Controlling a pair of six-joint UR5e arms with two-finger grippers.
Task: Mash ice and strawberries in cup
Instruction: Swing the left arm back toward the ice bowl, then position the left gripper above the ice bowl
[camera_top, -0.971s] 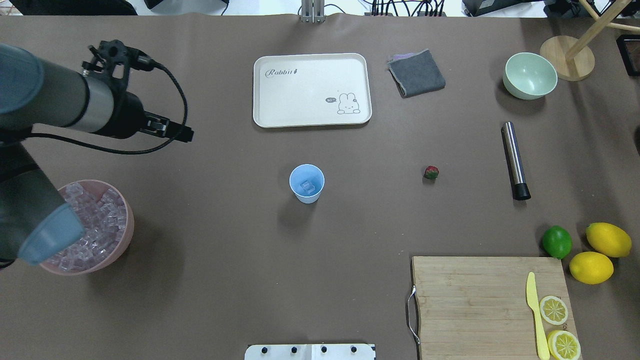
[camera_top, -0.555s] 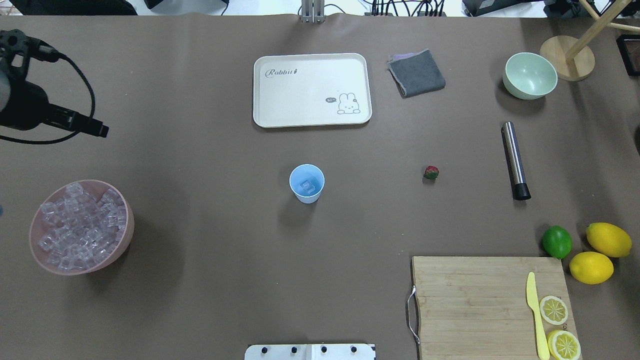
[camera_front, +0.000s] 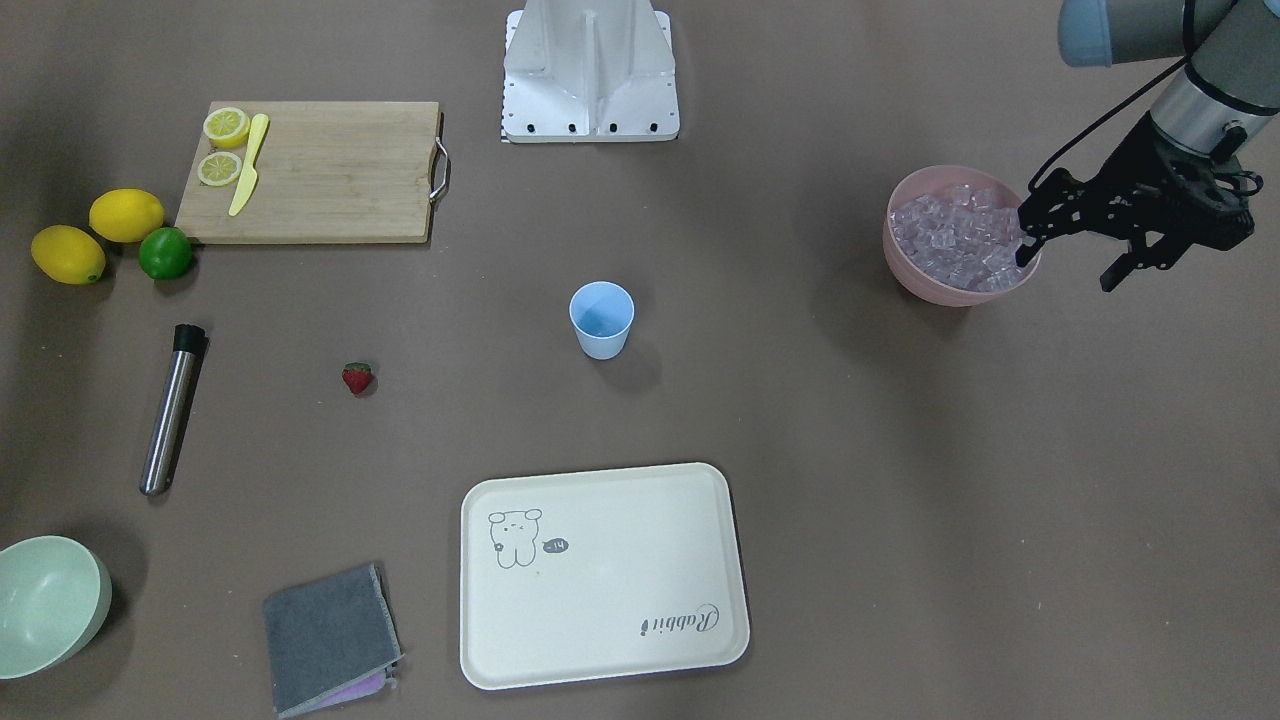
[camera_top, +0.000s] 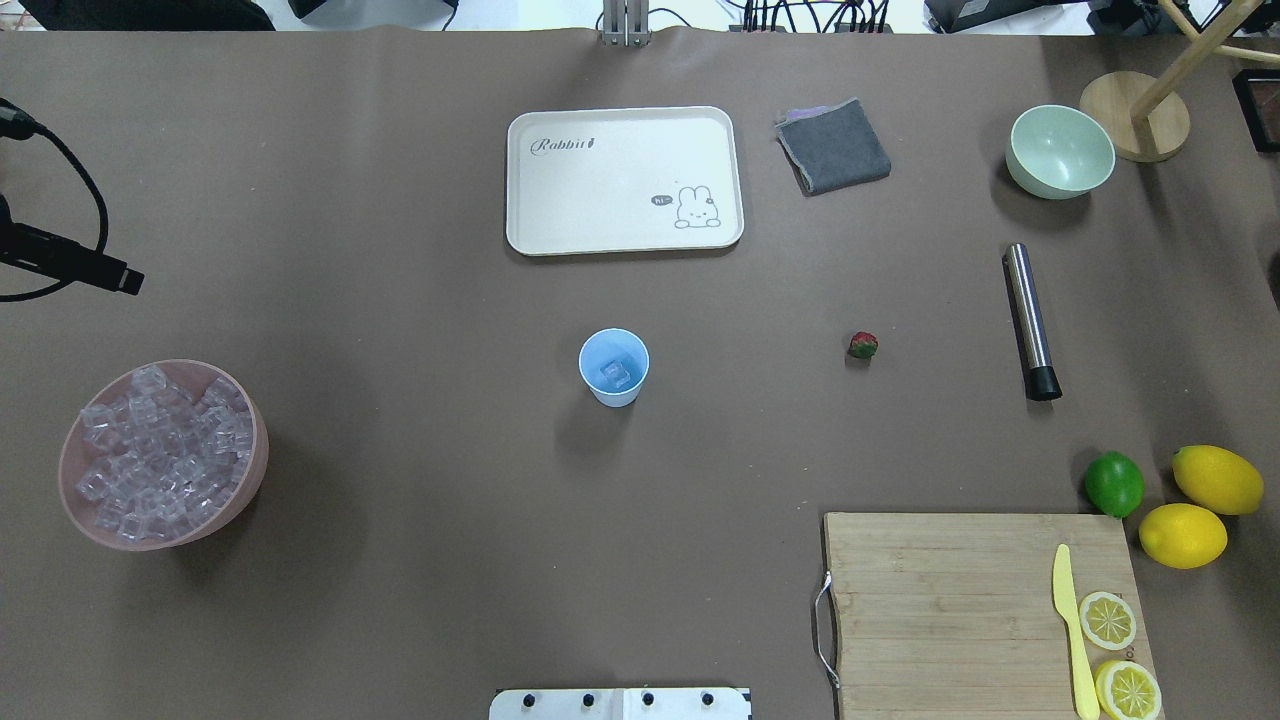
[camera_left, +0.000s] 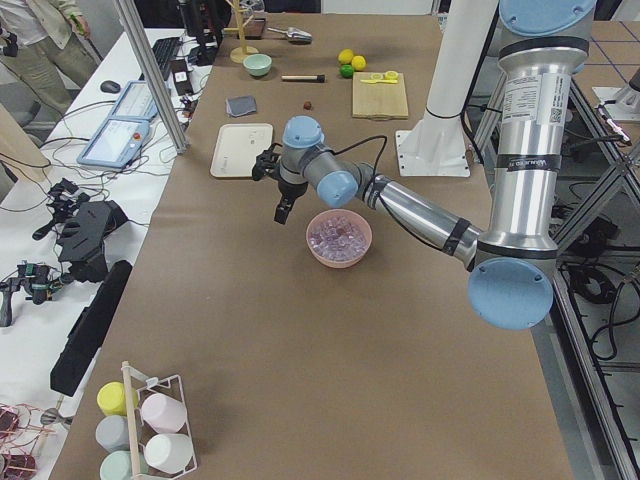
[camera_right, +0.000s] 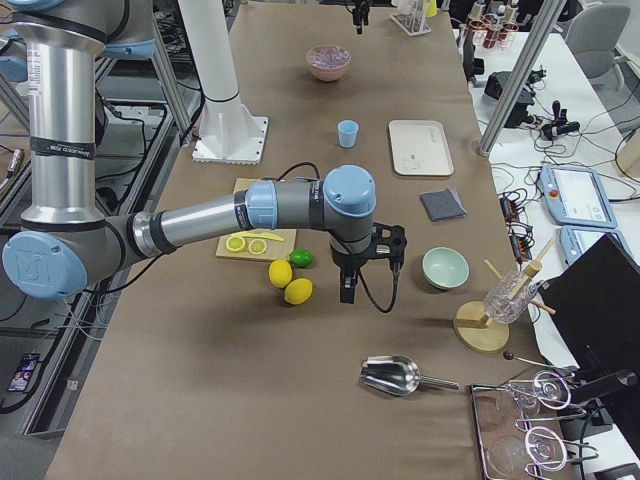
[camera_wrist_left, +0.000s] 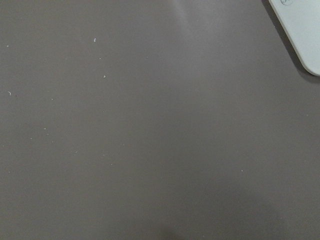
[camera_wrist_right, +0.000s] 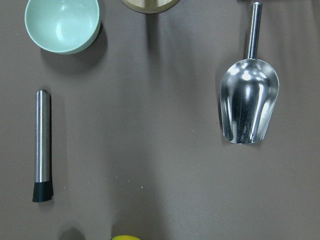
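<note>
The light blue cup (camera_top: 613, 366) stands upright mid-table, also in the front view (camera_front: 601, 318), with a clear ice cube (camera_top: 615, 375) or two at its bottom. A heap of ice (camera_top: 160, 455) fills a pink bowl (camera_top: 255, 470). The small red strawberry (camera_top: 863, 345) lies on the table to the cup's right. My left gripper (camera_front: 1065, 268) is open and empty, hovering beside the pink bowl (camera_front: 915, 285), on its side away from the cup. My right gripper (camera_right: 347, 290) shows only in the exterior right view, near the lemons; it is open and empty.
A steel muddler (camera_top: 1030, 320) lies right of the strawberry. A cream tray (camera_top: 625, 180), a grey cloth (camera_top: 833, 147) and a pale green bowl (camera_top: 1060, 152) sit at the back. A cutting board (camera_top: 950, 610) with knife and lemon slices, a lime (camera_top: 1114, 484) and lemons (camera_top: 1182, 535) are front right. A metal scoop (camera_wrist_right: 248, 107) lies beyond.
My left arm has drawn back to the left, off the pink bowl and almost out of the overhead view. The cup, strawberry and muddler have not moved.
</note>
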